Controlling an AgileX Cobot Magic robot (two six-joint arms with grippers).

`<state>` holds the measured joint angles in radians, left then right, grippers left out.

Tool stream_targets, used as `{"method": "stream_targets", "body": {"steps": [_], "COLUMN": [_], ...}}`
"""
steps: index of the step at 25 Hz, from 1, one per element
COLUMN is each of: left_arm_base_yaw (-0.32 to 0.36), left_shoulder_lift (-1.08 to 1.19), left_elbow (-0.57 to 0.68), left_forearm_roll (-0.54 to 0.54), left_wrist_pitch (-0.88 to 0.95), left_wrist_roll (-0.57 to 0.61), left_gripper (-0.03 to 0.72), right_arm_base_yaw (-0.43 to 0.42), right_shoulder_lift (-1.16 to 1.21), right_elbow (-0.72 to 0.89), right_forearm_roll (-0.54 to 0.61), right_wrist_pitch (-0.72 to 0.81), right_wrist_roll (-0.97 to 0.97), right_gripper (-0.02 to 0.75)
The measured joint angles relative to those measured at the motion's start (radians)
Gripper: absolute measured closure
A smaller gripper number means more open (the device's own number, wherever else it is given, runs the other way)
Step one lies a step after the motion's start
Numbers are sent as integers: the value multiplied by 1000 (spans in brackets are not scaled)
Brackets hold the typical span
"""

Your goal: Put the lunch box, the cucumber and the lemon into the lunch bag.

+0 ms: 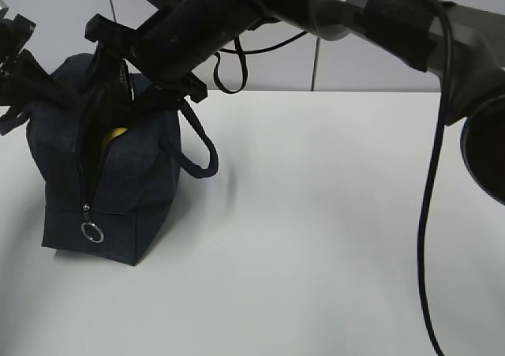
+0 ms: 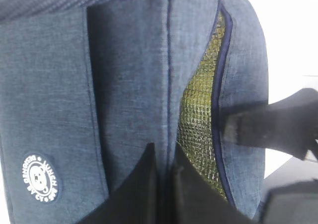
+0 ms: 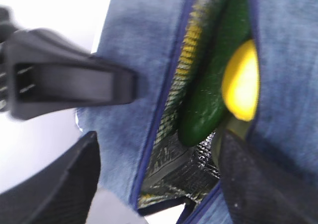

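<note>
The navy lunch bag (image 1: 118, 190) stands at the left with its zipper open. Inside it lie the dark green cucumber (image 3: 213, 80) and, against it, the yellow lemon (image 3: 242, 82), which also shows through the gap in the exterior view (image 1: 116, 135). I cannot make out the lunch box. My left gripper (image 2: 166, 164) is shut on the bag's fabric edge beside the opening and holds it at the far left (image 1: 43, 84). My right gripper (image 3: 159, 184) is open over the bag's mouth (image 1: 138, 80); its jaws straddle one wall of the bag and hold nothing.
The bag's silver quilted lining (image 2: 198, 114) shows in the opening. A loop handle (image 1: 201, 147) hangs on the bag's right side. The ring pull (image 1: 92, 232) hangs at the zipper's low end. The white table (image 1: 331, 230) stretches to the right. My right arm's cable (image 1: 430, 214) hangs down.
</note>
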<state>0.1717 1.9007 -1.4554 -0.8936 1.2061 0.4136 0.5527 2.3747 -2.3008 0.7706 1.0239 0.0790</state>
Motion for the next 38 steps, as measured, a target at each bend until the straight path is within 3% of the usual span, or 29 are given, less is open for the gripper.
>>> {"method": "stream_targets", "body": {"steps": [5, 13, 22, 31, 38], "left_arm_base_yaw": [0, 0, 0, 0, 0], "left_shoulder_lift": [0, 0, 0, 0, 0], "left_elbow": [0, 0, 0, 0, 0], "left_forearm_roll": [0, 22, 59, 61, 63], "left_wrist_pitch": [0, 0, 0, 0, 0], "left_wrist_roll": [0, 2, 1, 2, 2], "left_gripper": [701, 701, 701, 701, 701], "right_arm_base_yaw": [-4, -4, -8, -8, -8], "right_shoulder_lift": [0, 0, -2, -57, -78], "right_elbow": [-104, -253, -279, -275, -181], "right_forearm_roll": [-57, -380, -414, -562, -579], "right_wrist_pitch": [68, 220, 231, 233, 233], "right_wrist_roll": [-25, 53, 60, 16, -23], "right_gripper": [222, 230, 232, 234, 243]}}
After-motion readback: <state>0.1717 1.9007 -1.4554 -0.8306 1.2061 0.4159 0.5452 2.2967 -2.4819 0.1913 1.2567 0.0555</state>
